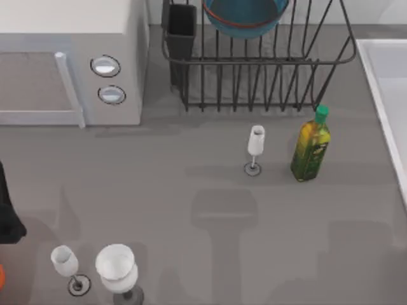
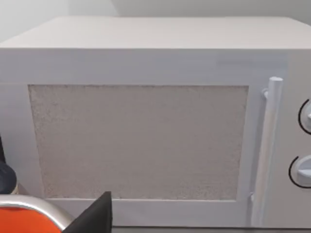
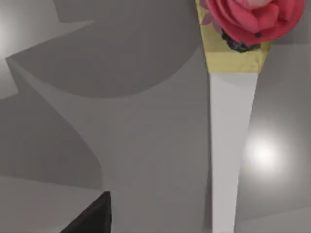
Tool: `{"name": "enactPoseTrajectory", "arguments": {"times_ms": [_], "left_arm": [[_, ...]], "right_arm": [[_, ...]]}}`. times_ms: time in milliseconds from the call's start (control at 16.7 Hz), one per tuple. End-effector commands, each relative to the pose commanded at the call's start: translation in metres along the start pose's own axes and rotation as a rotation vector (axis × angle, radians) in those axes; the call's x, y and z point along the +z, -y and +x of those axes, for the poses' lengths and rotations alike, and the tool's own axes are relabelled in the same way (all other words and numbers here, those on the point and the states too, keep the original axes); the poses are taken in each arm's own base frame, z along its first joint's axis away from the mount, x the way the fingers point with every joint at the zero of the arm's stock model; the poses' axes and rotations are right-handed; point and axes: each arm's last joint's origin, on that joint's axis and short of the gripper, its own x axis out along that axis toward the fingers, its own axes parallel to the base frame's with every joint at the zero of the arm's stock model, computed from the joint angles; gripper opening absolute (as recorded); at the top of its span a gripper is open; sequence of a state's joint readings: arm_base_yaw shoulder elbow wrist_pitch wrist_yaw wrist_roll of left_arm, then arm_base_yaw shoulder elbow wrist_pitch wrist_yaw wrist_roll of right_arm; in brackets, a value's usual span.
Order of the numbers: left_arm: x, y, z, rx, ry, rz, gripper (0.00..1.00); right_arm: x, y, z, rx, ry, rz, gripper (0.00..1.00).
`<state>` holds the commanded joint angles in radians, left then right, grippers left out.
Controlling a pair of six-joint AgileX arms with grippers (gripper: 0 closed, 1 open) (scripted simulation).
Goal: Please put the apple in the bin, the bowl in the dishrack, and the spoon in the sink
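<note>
The teal bowl (image 1: 245, 16) with a reddish rim rests inside the black wire dishrack (image 1: 267, 82) at the back. The pale sink (image 1: 375, 82) runs along the table's right edge. In the right wrist view a red rose (image 3: 252, 19) sits close to a yellow piece (image 3: 235, 60) that continues as a long white strip (image 3: 228, 145); I cannot tell if that is the spoon. One dark finger (image 3: 92, 216) of my right gripper shows there, apart from the rose. My left arm (image 1: 6, 219) is at the far left edge, with one finger (image 2: 95, 216) facing the microwave. The bin is out of view.
A white microwave (image 1: 70, 70) stands at the back left. A small wine glass (image 1: 255, 147) and an oil bottle (image 1: 310, 149) stand in front of the dishrack. Two more glasses (image 1: 67, 264) (image 1: 117, 267) stand front left. An orange thing (image 2: 24, 222) lies under the left wrist.
</note>
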<state>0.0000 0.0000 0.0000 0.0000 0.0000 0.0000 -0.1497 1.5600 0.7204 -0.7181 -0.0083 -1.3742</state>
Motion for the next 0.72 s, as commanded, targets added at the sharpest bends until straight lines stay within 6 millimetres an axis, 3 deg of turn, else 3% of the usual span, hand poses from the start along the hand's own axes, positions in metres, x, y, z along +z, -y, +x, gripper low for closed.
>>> {"name": "enactPoseTrajectory", "arguments": {"times_ms": [240, 480, 720], "left_arm": [[0.000, 0.000, 0.000, 0.000, 0.000, 0.000, 1.00], [0.000, 0.000, 0.000, 0.000, 0.000, 0.000, 1.00], [0.000, 0.000, 0.000, 0.000, 0.000, 0.000, 1.00]], "right_arm": [[0.001, -0.007, 0.028, 0.010, -0.005, 0.002, 1.00], [0.001, -0.007, 0.029, 0.011, -0.006, 0.003, 1.00], [0.001, -0.007, 0.029, 0.011, -0.006, 0.003, 0.70]]}}
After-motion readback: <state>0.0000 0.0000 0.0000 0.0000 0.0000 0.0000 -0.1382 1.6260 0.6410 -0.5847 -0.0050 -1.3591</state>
